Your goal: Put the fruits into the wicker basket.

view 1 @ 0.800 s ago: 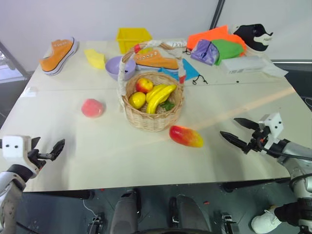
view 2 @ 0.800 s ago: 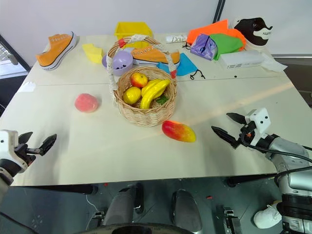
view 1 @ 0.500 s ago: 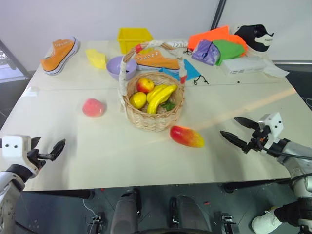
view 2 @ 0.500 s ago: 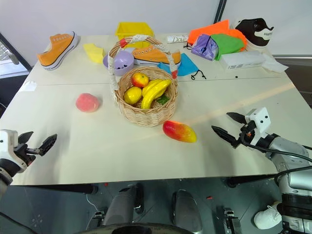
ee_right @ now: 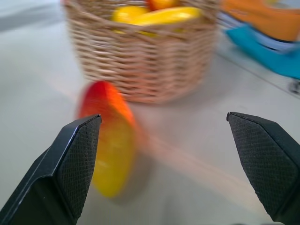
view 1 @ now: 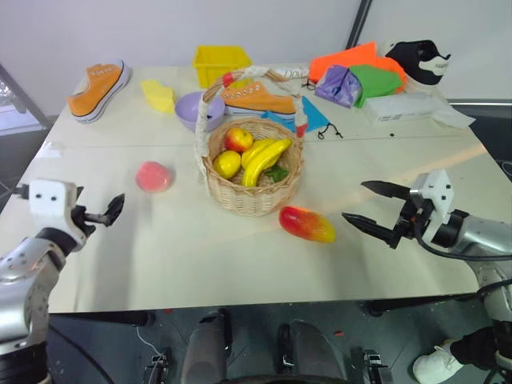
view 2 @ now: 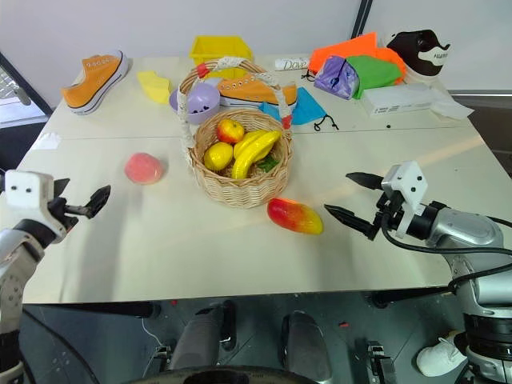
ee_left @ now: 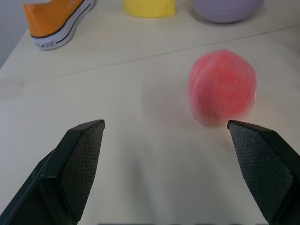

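So my right gripper (view 2: 350, 198), fingers spread wide, sits nearest the mango (view 2: 294, 215), lying just right-front of the wicker basket (view 2: 238, 188), long axis pointing roughly at the fingers.

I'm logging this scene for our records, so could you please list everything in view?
peach: one, pinkish-red, table, left of basket
mango: one, red-yellow, table, in front of basket
wicker basket: one, tan, table centre
bananas: bunch, yellow, in basket
lemon: one, yellow, in basket
apple: one, red-yellow, in basket
bowl: one, lilac, behind basket
bin: one, yellow, far edge
sneakers: two, orange, far side
left end effector: open, near peach
right end effector: open, near mango
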